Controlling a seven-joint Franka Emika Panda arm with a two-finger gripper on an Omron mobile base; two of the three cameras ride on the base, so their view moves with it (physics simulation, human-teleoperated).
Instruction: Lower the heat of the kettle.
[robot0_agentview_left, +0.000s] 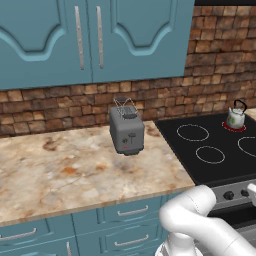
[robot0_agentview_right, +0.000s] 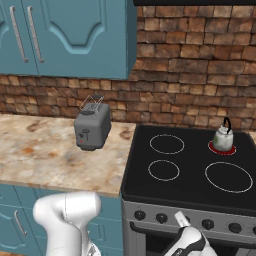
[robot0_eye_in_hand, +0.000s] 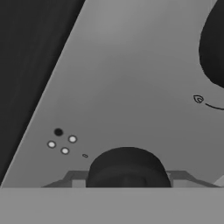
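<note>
You are clenching the gripper (robot0_eye_in_hand: 127, 186) on a stove knob (robot0_eye_in_hand: 127, 168), low centre; the kettle (robot0_agentview_right: 223, 138) is sitting upper right.

Your two base views are evenly lit and flat, with no strong shadows. You get faint sheen on the cabinet doors (robot0_agentview_left: 60, 40) at upper left. Edges look soft and low-resolution throughout. Your hand view is grey and dim, with a dark knob (robot0_eye_in_hand: 127, 168) blurred at bottom centre.
</note>
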